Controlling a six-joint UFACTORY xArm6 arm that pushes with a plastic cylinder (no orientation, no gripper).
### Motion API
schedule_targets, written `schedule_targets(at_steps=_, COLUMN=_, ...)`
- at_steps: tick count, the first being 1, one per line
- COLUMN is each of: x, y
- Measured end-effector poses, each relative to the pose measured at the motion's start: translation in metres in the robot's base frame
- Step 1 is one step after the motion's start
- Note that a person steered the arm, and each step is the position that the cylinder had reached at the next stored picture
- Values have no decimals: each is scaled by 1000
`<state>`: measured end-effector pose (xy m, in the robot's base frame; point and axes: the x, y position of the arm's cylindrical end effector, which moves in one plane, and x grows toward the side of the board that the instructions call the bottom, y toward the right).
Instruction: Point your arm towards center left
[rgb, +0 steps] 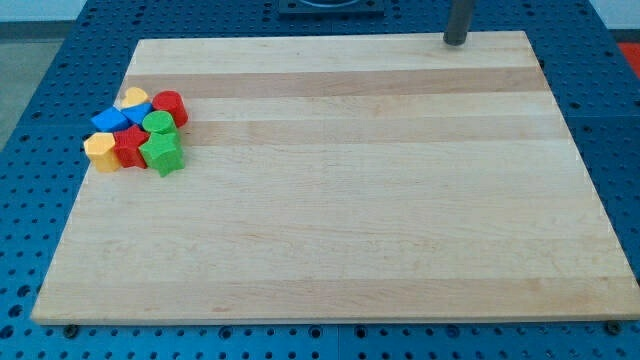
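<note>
My tip (455, 42) (top edge) far from blocks (138, 130).

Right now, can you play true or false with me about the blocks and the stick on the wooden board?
1. All the blocks sit bunched near the view's left edge of the wooden board. True.
2. My tip is touching the red cylinder. False: my tip is at the view's top right, far from every block.
3. The green star block is at the cluster's bottom edge. True.
4. A blue block lies alone in the board's middle. False: it is in the cluster, beside the yellow heart block.
5. There are purple blocks. False: only red, green, blue and yellow.
</note>
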<state>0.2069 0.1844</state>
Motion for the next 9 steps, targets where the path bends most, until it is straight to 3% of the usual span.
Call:
schedule_targets(at_steps=1, x=0, y=0)
schedule_targets(at_steps=2, x=64, y=-8)
schedule_targets(at_steps=3, x=186, y=-61)
schedule_targets(at_steps=4, x=280, y=-163)
schedule_targets(at_steps=5, x=343, y=-269)
schedule_targets(at_steps=6, x=371, y=-344)
schedule_targets(at_steps=7, x=330, y=-368)
schedule_targets(at_steps=9, x=295, y=-438)
